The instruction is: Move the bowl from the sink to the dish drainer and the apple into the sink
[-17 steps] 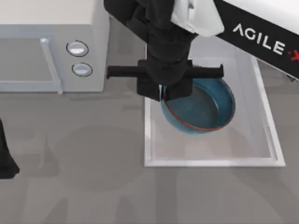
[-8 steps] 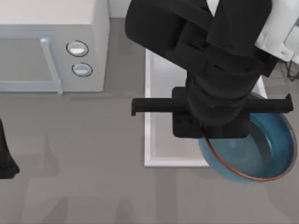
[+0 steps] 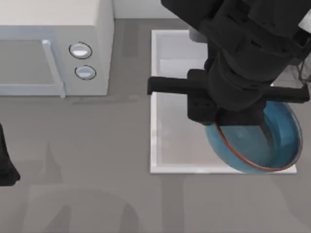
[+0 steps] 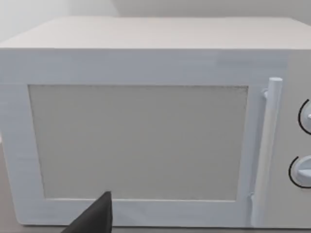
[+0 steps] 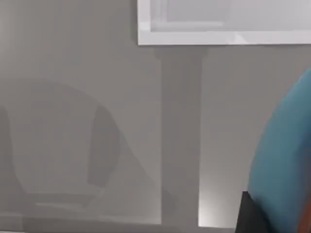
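The right arm's gripper (image 3: 219, 122) is clamped on the near-left rim of the round glossy blue bowl with the thin red-orange rim (image 3: 272, 141), holding it tilted above the near right corner of the large white rectangular sink (image 3: 153, 104). The bowl overlaps the sink's near rim and right edge, so it looks lifted rather than resting on the basin floor. A pinch on the rim makes sense: the bowl's wall is the one part thin enough for two fingers to close on, and the tilt likely follows from hanging by one side. In the right wrist view the blue bowl wall (image 5: 286, 160) sits close beside the dark finger, with grey worktop (image 5: 97, 121) below.

Thin dark wires of the dish drainer (image 3: 305, 72) show at the far right edge, just beyond the bowl.

The left arm is parked at the left edge, facing the white box-shaped microwave with two round knobs (image 3: 53, 48); I cannot tell its gripper's state.

No writing is readable
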